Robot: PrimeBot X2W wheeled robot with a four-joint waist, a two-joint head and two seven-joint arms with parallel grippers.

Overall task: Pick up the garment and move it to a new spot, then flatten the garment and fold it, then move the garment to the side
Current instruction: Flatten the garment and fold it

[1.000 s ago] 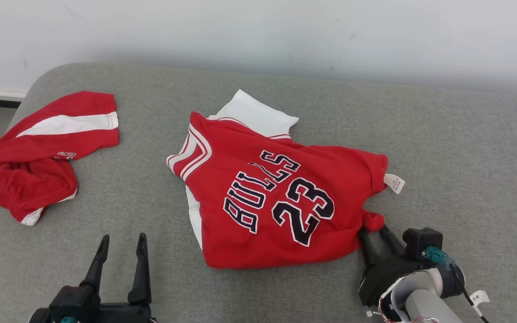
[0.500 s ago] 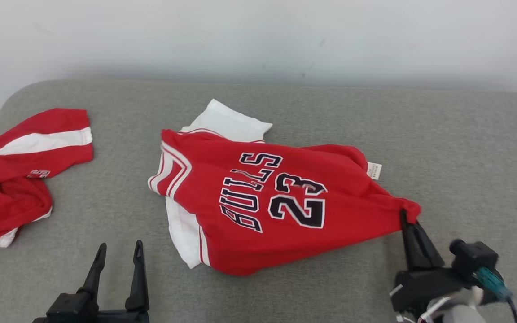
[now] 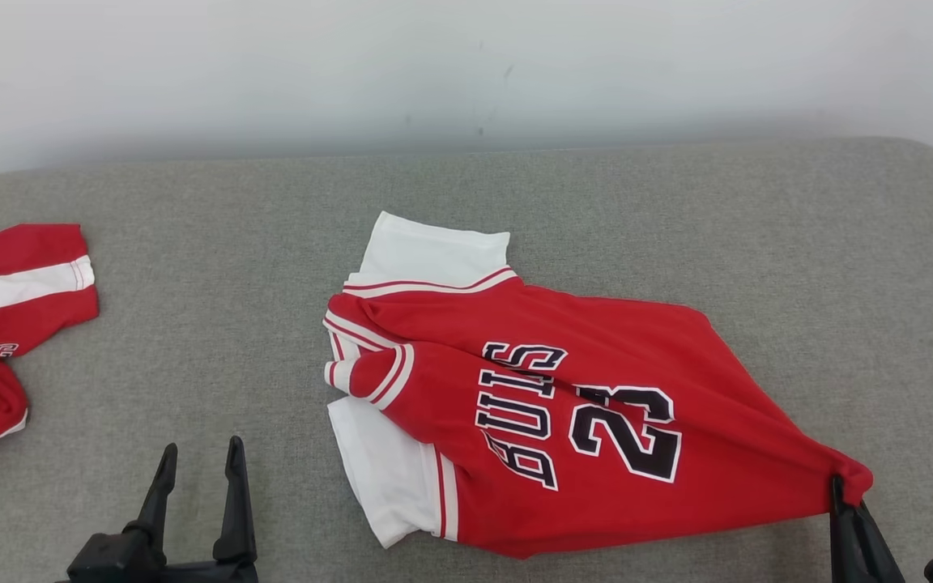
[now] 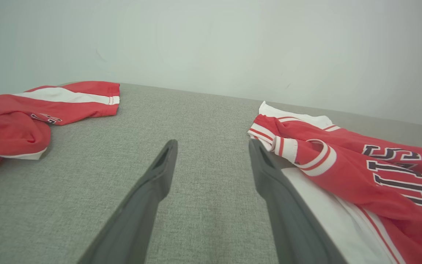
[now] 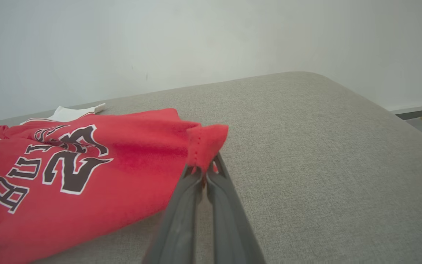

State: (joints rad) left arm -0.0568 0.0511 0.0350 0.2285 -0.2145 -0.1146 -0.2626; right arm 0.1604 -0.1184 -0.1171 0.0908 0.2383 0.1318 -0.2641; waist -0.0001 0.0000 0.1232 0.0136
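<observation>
While jersey (image 3: 620, 340) lies on grey pad (image 3: 191, 340), wall (image 3: 466, 65) bhd.

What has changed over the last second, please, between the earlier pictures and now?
The right gripper shut on a corner of the jersey and dragged it toward the robot's right, stretching it out, away from the red shorts. The left gripper stayed open and idle; the shorts did not move.
</observation>
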